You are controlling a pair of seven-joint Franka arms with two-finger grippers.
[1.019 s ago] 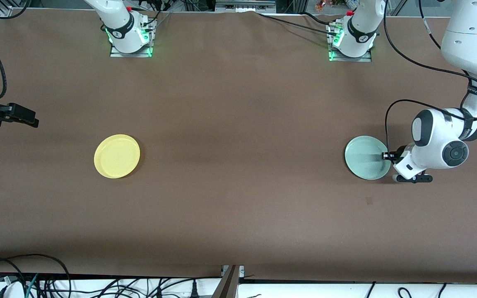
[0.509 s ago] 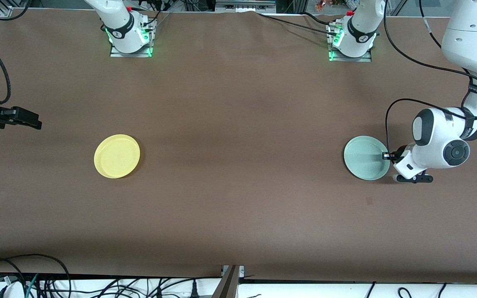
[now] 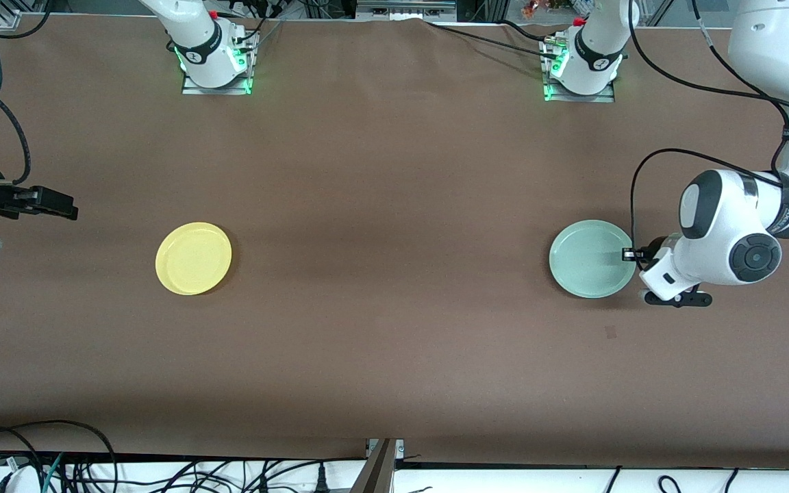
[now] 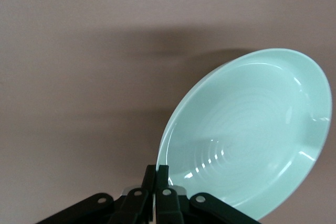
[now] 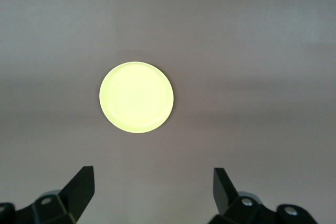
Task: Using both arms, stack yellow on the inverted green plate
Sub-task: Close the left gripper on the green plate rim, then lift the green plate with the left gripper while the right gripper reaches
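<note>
While the brown matte table (image 3: 394,205) is mostly bare, the right gripper (image 3: 59,205) hangs over its right-arm end, up in the air, pointing toward the middle. Its two black fingers (image 5: 79,190) are spread wide with nothing between them, and its wrist camera looks down at the yellow plate (image 5: 136,97).

That yellow plate (image 3: 193,258) is a round, shallow, smooth plastic one with a low raised rim, sitting flat and right side up on the table, toward the right arm's end and well apart from the gripper.

Way over at the left arm's end is the green plate (image 3: 590,259), same round shallow shape, pale mint, glossy, with faint concentric rings on the inside (image 4: 247,140). It's still bowl-side up, and looks tilted in the wrist view.

The left gripper (image 3: 631,255) has its fingers clamped together on the green plate's rim, on the edge toward the left arm's end.
</note>
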